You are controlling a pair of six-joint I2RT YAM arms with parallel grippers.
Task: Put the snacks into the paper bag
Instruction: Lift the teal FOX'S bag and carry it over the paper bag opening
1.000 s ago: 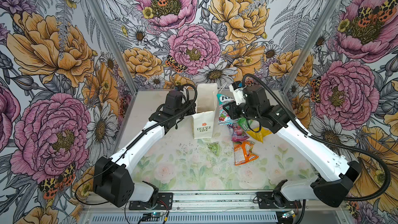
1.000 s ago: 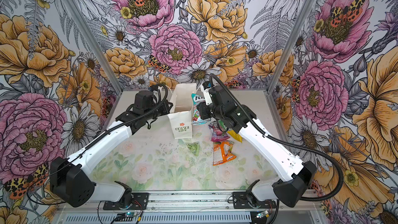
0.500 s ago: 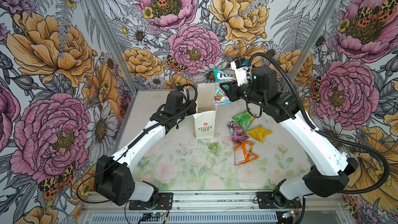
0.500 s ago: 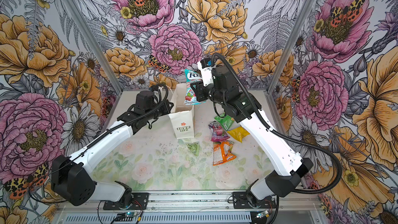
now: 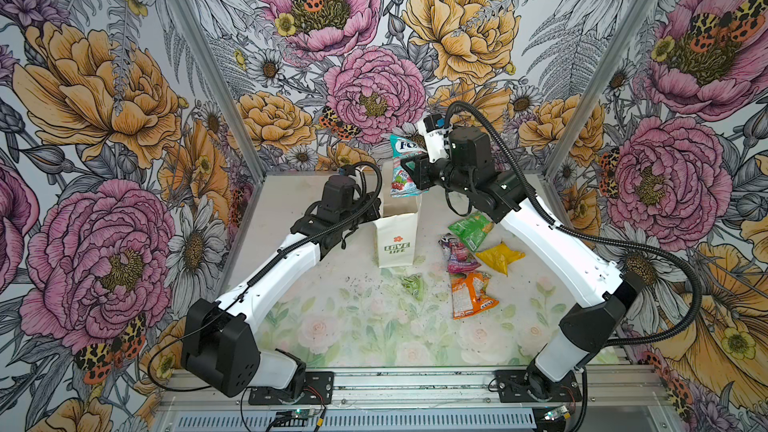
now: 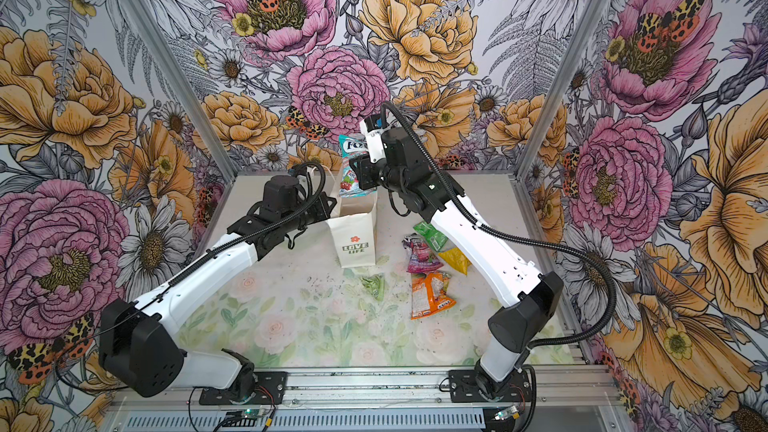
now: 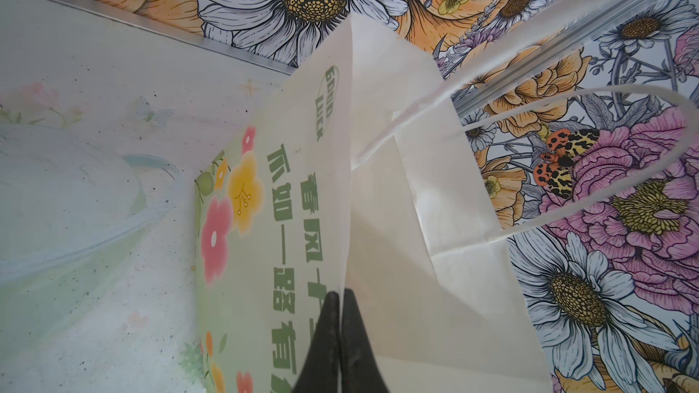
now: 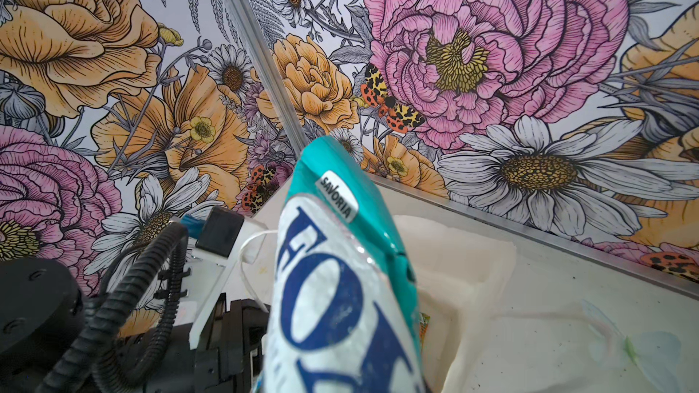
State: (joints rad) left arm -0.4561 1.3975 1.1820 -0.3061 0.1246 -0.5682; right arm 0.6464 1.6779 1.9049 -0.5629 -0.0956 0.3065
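From my remote station I see the left end effector [image 7: 341, 319] with its fingers pressed together on the top edge of the paper bag [image 7: 416, 221], pinching one wall where the printed wide face meets the plain inside. A white cord handle [image 7: 567, 107] loops beyond its tips. The bag stands upright on the worktop [image 5: 332, 326] with its mouth open, its "LOVE LIFE" side facing the camera head in both top views. The right end effector [image 5: 410, 172] pinches the teal FOX'S packet [image 5: 400, 166] and holds it in the air over the bag's open mouth, directly across from the left end effector. Well below the right end effector, on the worktop beside the bag, lie the green packet [image 5: 471, 230], purple-pink packet [image 5: 455, 253], yellow packet [image 5: 498, 257] and orange-white packet [image 5: 471, 295], close together. The small pale green packet [image 5: 413, 286] lies alone just in front of the bag.
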